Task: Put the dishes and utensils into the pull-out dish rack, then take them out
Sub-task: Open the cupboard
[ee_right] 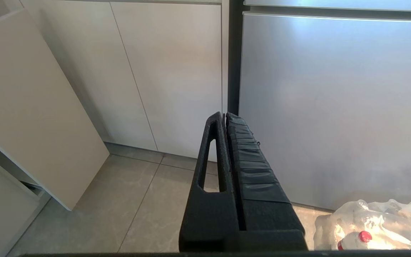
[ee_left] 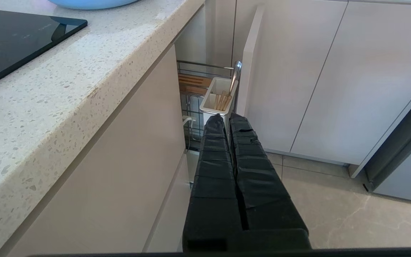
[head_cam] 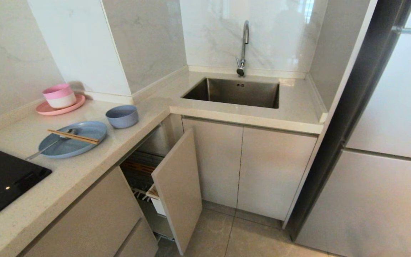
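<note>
I see the light-blue plate (head_cam: 72, 138) at the head view's left on the counter (head_cam: 84, 171), 2 chopsticks (head_cam: 73, 136) and spoon (head_cam: 50, 144) across it. Left gripper (ee_left: 226, 119) and right gripper (ee_right: 224, 117) are pinched closed, empty. Plate looks rigid, smooth; I'd grip its rim.

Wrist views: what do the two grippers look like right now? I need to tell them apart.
Both are matte black with long, flat fingers. The left gripper has ribbed, tape-like wrapping on both fingers. The right gripper has one ribbed finger and one plain finger with a long slot. No cables or markings show.
</note>
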